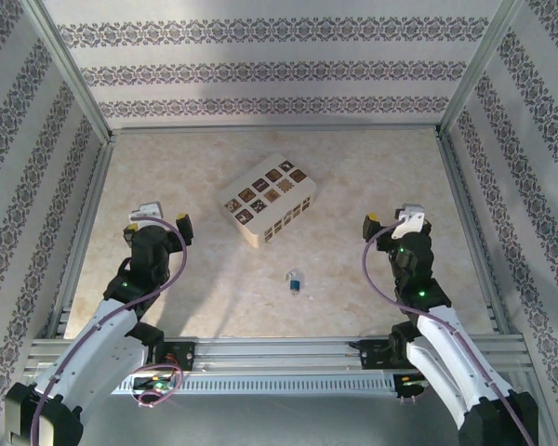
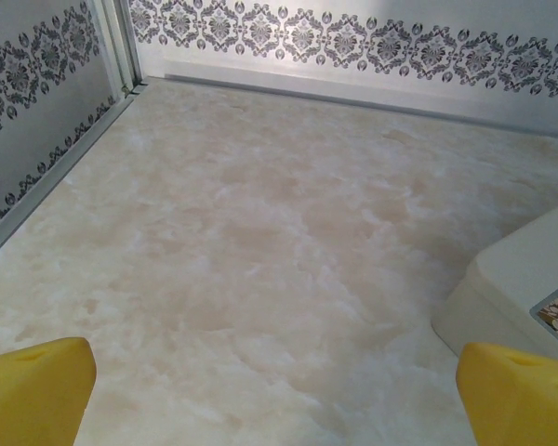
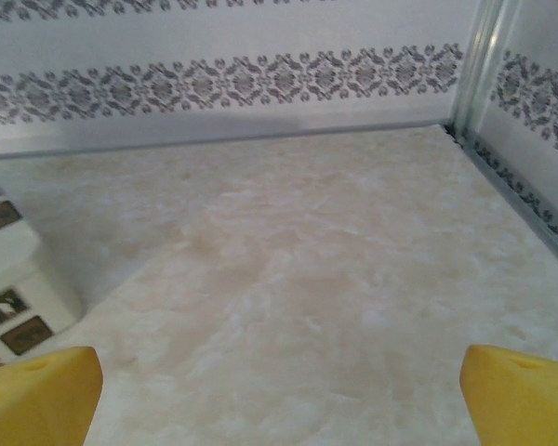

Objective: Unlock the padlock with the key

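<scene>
While both arms sat low at the bottom of the top view, the left gripper (image 1: 160, 221) was wide open and held nothing. In its own wrist view the left gripper (image 2: 279, 409) showed two yellow fingertips (image 2: 33, 390) far apart in the bottom corners, with only bare table (image 2: 260, 232) between them. They touched nothing.

The right gripper (image 1: 392, 223) was wide open too, and it was empty. In its wrist view the right gripper (image 3: 279, 400) had yellow fingertips (image 3: 521, 395) in the bottom corners, far apart, over the pale table (image 3: 307, 260).

A small blue thing (image 1: 295, 282) lay flat on the table (image 1: 167, 177), just below the middle of the top view and between the two arms. It was well apart from both grippers. It was too small to tell if it was the padlock, the key, or both together.

A white box (image 1: 267, 199) sat in the middle of the top view, turned at a slant, just above the small blue thing and not touching it. Its top had little brown picture squares, and its side had dark little windows. I could not tell what was inside it. A corner of the white box (image 2: 521, 288) showed at the right edge of the left wrist view, and the white box (image 3: 19, 279) showed at the left edge of the right wrist view.
</scene>
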